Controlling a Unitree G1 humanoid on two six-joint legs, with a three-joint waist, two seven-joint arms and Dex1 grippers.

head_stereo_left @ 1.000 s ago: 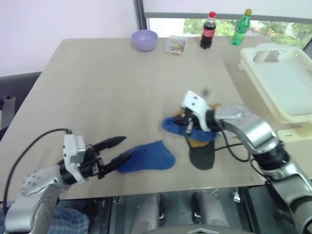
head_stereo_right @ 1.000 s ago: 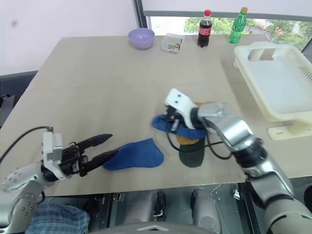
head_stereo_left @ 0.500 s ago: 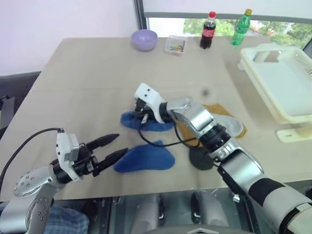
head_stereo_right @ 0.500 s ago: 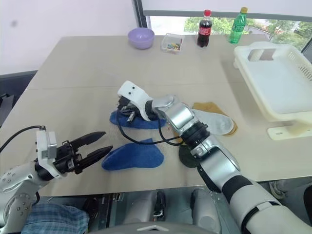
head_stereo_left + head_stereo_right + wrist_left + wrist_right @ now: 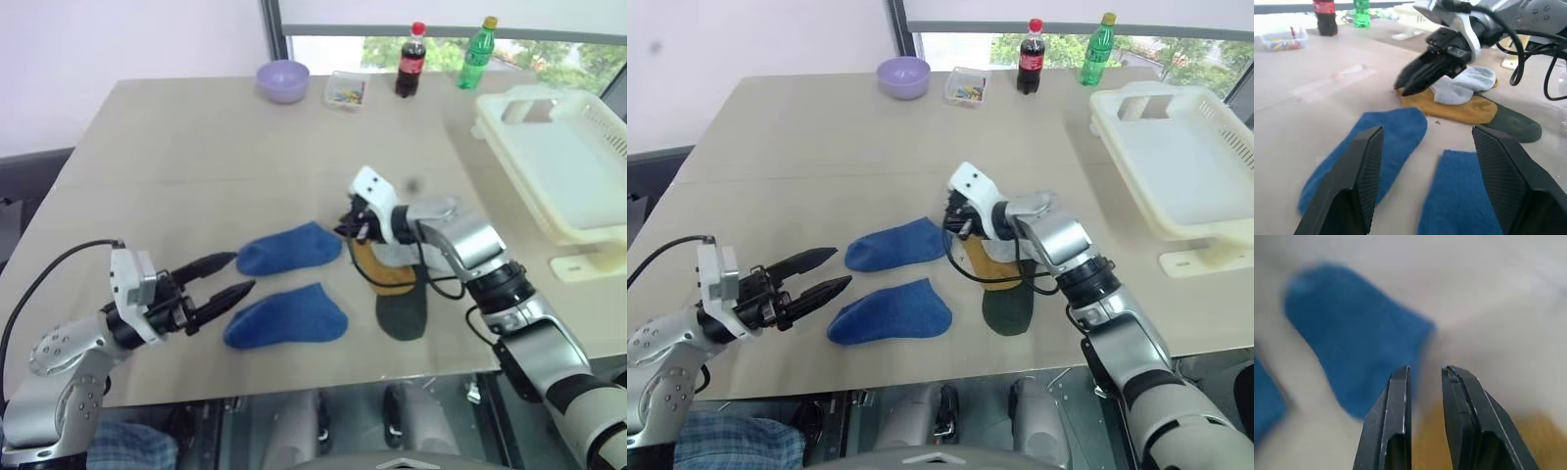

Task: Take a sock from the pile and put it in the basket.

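My right pincer (image 5: pixel 345 231), jaws slightly apart and empty, hovers at the pile (image 5: pixel 397 279), tips beside the upper blue sock (image 5: pixel 287 249), whose long axis runs leftward. The basket (image 5: pixel 568 162) lies far right. My left pincer (image 5: pixel 232 274) gapes, idle.

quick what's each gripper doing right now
Left gripper: open, holding nothing.
Right gripper: slightly open, empty, over the mustard sock.
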